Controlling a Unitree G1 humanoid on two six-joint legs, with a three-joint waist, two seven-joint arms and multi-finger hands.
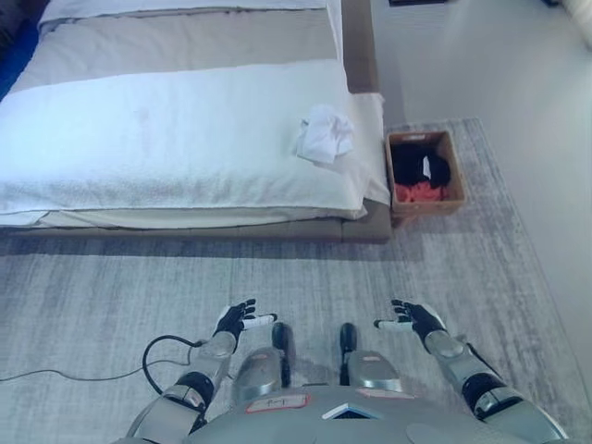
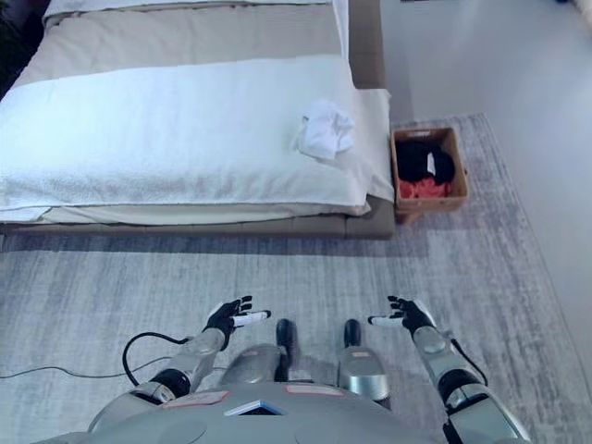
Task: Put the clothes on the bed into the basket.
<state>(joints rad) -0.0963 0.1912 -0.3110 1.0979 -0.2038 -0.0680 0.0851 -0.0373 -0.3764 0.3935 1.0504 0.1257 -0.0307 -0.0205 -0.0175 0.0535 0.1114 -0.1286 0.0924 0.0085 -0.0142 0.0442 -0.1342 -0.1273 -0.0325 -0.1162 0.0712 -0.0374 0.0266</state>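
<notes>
While a crumpled white cloth (image 1: 325, 135) lies near the bed (image 1: 166, 139) corner, the basket (image 1: 455, 176) beside it holds black and pink clothes. Left hand (image 1: 238, 319) and right hand (image 1: 413, 318) are spread wide over the rug (image 1: 92, 287), holding nothing.

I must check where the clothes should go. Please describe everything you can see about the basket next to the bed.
The basket is a small rectangular box with brown walls that look like wood or stiff board, open at the top. It stands upright on the grey rug, close against the corner of the bed on the robot's right side. Inside lie a black garment with a small white patch and a reddish-orange garment nearer the robot. Neither hand touches it.
</notes>
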